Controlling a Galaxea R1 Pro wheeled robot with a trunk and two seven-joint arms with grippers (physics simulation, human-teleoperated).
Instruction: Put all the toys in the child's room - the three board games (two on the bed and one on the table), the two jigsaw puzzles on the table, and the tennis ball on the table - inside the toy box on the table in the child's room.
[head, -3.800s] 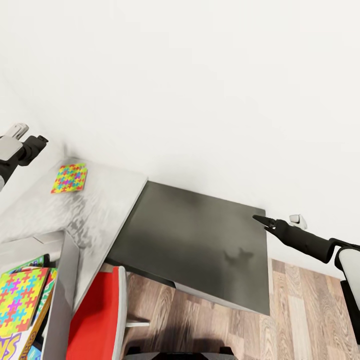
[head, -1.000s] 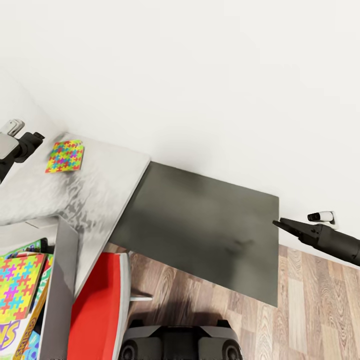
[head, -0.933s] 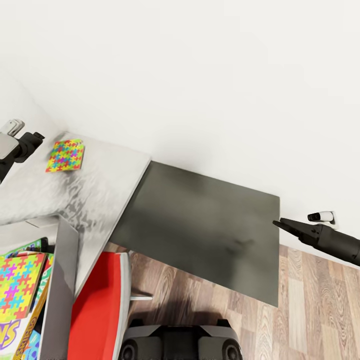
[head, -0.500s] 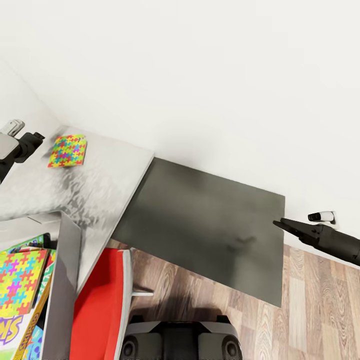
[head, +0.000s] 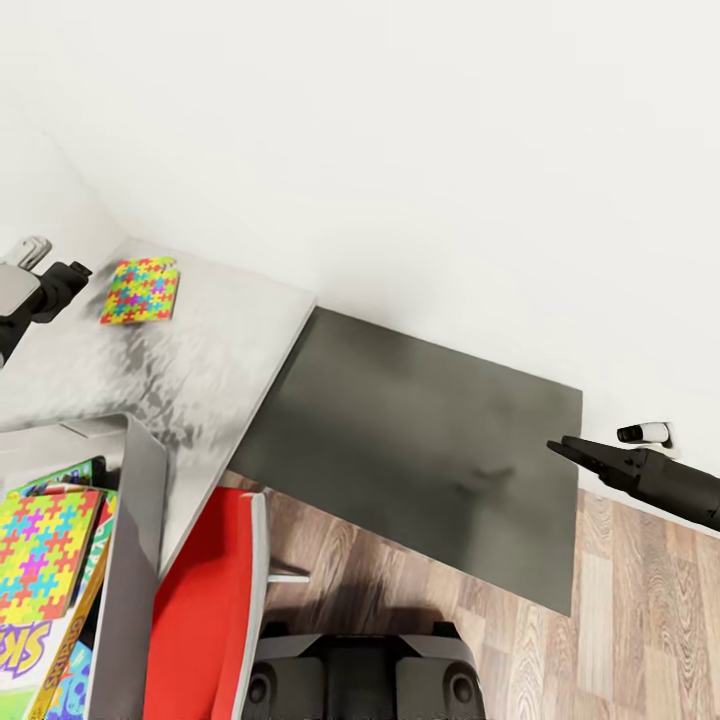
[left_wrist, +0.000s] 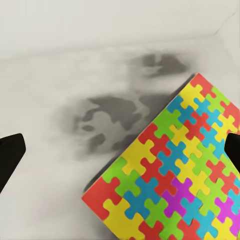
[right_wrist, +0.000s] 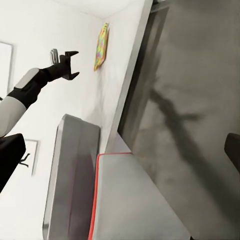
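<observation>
While one jigsaw puzzle (head: 141, 290) lies flat on the pale table (head: 215, 345) near the far wall corner, a second puzzle (head: 40, 550) sits on top of the stack inside the grey toy box (head: 138, 560) at the table's near end. Under it a board game (head: 30, 650) with purple lettering shows, edge of another beside it. Left gripper (head: 68, 272) hovers just beside the loose puzzle, above the tabletop, not touching it; jaws spread apart, nothing held. In the left wrist view the puzzle (left_wrist: 175, 175) lies between the two dark fingertips (left_wrist: 10, 152), with blotchy shadow on the table (left_wrist: 60, 90). In the right wrist view the left gripper (right_wrist: 67, 65) shows open, near the puzzle (right_wrist: 101, 46). Right gripper (head: 560, 450) is out over the far edge of the dark grey side cabinet (head: 420, 460), well apart from the table; its tips are spread apart, empty. Red chair (head: 205, 610) is tucked against the table, wood floor (head: 640, 620) beyond it, white wall (head: 400, 150) behind.
</observation>
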